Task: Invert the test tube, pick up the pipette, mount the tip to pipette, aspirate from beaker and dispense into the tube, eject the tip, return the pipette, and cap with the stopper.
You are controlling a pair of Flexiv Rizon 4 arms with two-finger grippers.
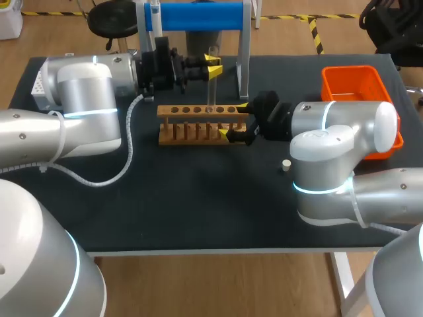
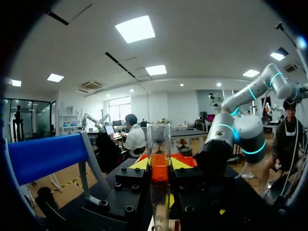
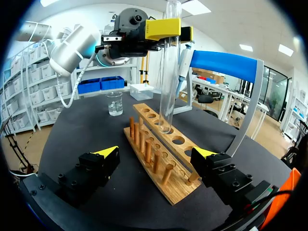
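Yellow tips of the left gripper (image 1: 213, 66) pinch a clear test tube (image 1: 210, 92) from both sides, near its top. The tube stands straight up. Its bottom end reaches down to a hole in the wooden rack (image 1: 192, 125); I cannot tell if it sits inside the hole. The left arm comes in high from the left side of the table (image 1: 165, 198), and its wrist points sideways toward the middle.

The right gripper (image 1: 234, 121) is spread wide, with the right end of the rack between its two fingers. It holds nothing. In the right wrist view one finger is close to the rack's end and the other is apart from it. The right arm bends at the front right and points back toward the rack.

A blue stand (image 1: 192, 16) is behind the rack. A glass beaker (image 3: 114, 103) stands past the rack's far end. A small white stopper (image 1: 285, 165) lies on the table near the right arm. An orange bin (image 1: 357, 82) sits at the back right.
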